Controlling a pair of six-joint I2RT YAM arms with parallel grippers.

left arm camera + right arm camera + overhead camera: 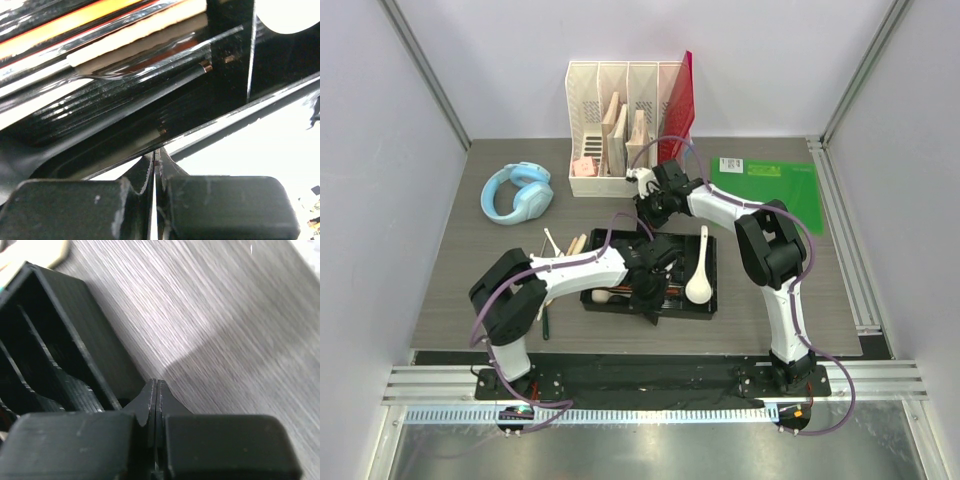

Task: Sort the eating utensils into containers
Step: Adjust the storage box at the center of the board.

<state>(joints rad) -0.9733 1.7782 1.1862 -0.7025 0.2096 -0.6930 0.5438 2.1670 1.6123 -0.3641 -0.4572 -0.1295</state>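
Note:
The black cutlery tray (690,310) lies mid-table and holds a large white soup spoon (698,280) at its right end, with dark and reddish pieces at its left end. My left gripper (648,290) hovers low at the tray's front rim, shut, with nothing visible between its fingers. In the left wrist view its tips (155,152) sit at the tray's near rim, past which lie a dark-handled piece (150,95), orange-red sticks (75,20) and the white spoon (290,15). My right gripper (645,208) is shut and empty just behind the middle of the tray's far edge.
Several loose utensils (563,246), wooden sticks and a white spoon among them, lie left of the tray. A dark green piece (546,318) lies nearer the front. At the back stand a white file organizer (620,125) with a red folder, blue headphones (518,193) and a green sheet (768,185).

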